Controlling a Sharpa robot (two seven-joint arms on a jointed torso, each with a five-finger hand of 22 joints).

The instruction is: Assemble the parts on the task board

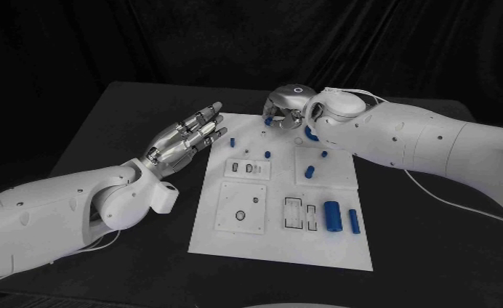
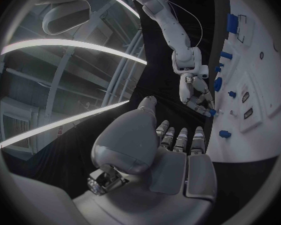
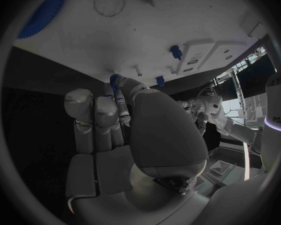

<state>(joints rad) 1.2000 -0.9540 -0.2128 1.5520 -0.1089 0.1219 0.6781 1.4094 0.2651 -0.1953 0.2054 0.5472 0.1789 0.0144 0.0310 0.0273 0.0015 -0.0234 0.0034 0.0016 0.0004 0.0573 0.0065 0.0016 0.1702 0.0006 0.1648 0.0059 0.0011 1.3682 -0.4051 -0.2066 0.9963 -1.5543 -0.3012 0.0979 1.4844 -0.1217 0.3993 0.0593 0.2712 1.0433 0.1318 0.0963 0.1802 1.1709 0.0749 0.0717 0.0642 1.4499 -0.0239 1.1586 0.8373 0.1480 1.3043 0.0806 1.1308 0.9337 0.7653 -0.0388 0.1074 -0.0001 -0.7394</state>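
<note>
The left hand hangs flat and wide, fingers stretched straight and apart, holding nothing, over the black table just beside the board's edge at about ten o'clock from the board's middle. The left wrist view shows the same hand with its fingers side by side and bare. The right hand sits at the board's far edge, around twelve o'clock, fingers curled down; in the right wrist view its fingertips close around a small blue toothed part at the board's edge, though how firmly it is pinched I cannot tell.

The task board, a white plate, lies in the middle of the table. A white square plate with a round hole and a small hole lies on it at eight o'clock. At four o'clock lie a thick blue cylinder and, just beside it, a thinner blue pin. Beside them, towards the middle, are slotted rectangular recesses. Another blue pin lies at two o'clock, and small blue pegs stand near the far side.

The only readable writing is on a white body at the rim of the right wrist view; it seems to read "edje", partly cut off.
</note>
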